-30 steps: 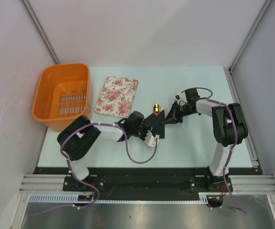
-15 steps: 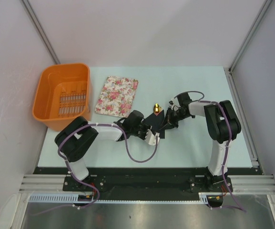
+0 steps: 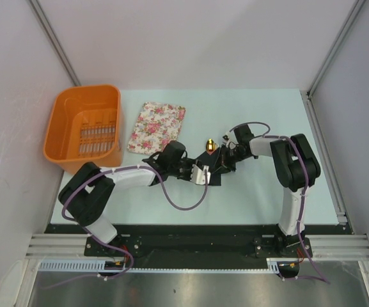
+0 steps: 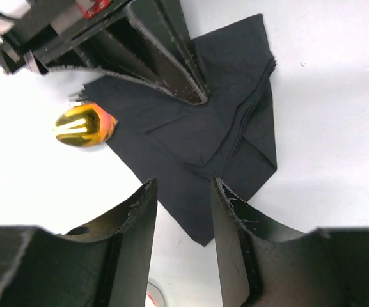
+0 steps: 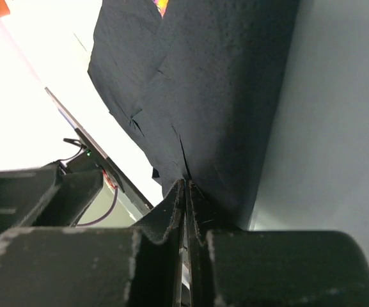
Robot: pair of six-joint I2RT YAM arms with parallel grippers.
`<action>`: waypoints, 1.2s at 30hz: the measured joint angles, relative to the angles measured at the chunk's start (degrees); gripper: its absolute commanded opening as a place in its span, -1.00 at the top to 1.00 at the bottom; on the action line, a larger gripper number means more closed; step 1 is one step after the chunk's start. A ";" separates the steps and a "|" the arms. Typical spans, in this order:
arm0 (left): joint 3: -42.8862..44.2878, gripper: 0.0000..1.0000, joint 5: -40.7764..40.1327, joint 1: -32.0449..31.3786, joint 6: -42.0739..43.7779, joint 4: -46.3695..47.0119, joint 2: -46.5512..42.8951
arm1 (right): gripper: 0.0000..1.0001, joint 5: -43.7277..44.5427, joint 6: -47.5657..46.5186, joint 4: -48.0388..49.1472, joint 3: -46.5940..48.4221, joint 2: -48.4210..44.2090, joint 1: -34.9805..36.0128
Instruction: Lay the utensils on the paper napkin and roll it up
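The black paper napkin [image 3: 213, 167] lies folded and creased on the table, also in the left wrist view [image 4: 200, 128] and the right wrist view [image 5: 210, 77]. A utensil's gold spoon head [image 3: 208, 144] [image 4: 82, 125] sticks out at the napkin's far edge; its handle is hidden under the folds. My right gripper [image 3: 225, 161] [image 5: 185, 185] is shut on top of the napkin, and shows from the other side in the left wrist view [image 4: 194, 96]. My left gripper [image 3: 204, 174] [image 4: 183, 182] stands open just above the napkin's near corner, with nothing between its fingers.
A pink-and-white floral cloth [image 3: 157, 128] lies left of the napkin. An orange basket [image 3: 66, 109] stands at the far left. A purple cable [image 3: 183, 206] loops from the left arm over the near table. The table's right edge [image 3: 328, 160] is beyond the right arm.
My left gripper has opened and let go of the napkin, its arm stretching higher and leftward. My right gripper has slid left, shut on top of the napkin.
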 measured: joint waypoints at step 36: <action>28.65 0.21 6.58 4.59 -38.71 -22.05 18.64 | 0.89 -2.64 1.11 1.88 0.24 2.03 0.46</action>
